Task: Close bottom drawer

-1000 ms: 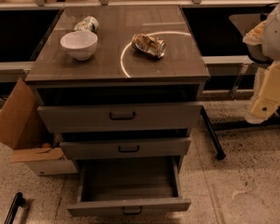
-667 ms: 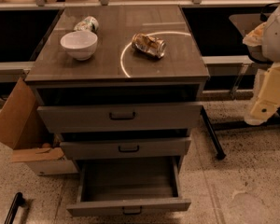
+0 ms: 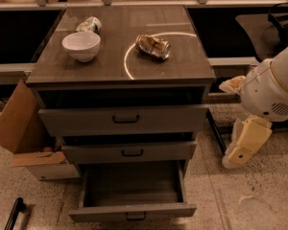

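Observation:
The bottom drawer (image 3: 132,212) is the lowest of the grey cabinet's three drawers. It is pulled far out, showing a bare grey box inside, with a small dark bar handle (image 3: 135,217) on its low front. My gripper (image 3: 232,160) hangs at the end of the cream arm link to the right of the cabinet. It is about level with the middle drawer (image 3: 129,152), clear of the cabinet and touching nothing. The middle drawer and the top drawer (image 3: 125,119) each stand slightly out.
On the cabinet top (image 3: 182,66) stand a white bowl (image 3: 81,46), a tipped can (image 3: 89,25) and a crushed metal can (image 3: 153,46). A cardboard box (image 3: 24,128) sits left of the cabinet. A dark bar (image 3: 13,213) lies on the floor at lower left. A chair base (image 3: 216,133) is at the right.
My arm has dropped lower and swung left toward the cabinet's right side. The drawers and the things on top have not moved.

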{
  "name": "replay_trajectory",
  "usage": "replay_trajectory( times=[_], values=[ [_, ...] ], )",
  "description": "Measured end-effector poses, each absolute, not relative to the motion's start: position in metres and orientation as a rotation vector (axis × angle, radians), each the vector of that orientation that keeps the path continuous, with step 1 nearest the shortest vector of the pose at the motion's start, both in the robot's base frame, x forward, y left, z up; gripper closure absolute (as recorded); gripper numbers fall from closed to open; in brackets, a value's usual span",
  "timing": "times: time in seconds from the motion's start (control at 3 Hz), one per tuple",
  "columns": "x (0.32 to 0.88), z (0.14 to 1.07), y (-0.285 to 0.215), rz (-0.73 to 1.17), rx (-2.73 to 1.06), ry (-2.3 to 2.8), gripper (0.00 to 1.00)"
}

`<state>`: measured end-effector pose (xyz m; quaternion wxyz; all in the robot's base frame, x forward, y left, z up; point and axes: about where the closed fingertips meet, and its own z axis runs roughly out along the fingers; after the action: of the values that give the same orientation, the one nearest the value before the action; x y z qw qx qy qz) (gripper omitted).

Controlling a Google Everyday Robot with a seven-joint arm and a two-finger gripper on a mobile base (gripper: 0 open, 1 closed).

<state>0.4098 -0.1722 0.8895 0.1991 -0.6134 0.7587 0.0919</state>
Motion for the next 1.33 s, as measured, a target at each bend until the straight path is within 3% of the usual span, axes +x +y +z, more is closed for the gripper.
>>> replay_trajectory(
  times=[0.67,1.33],
  values=[
    [0.403,0.855,-0.160,0.281,-1.790,2.107,0.00],
    [0.375,0.721,-0.109,0.446,-1.925,2.041,0.00]
  ],
)
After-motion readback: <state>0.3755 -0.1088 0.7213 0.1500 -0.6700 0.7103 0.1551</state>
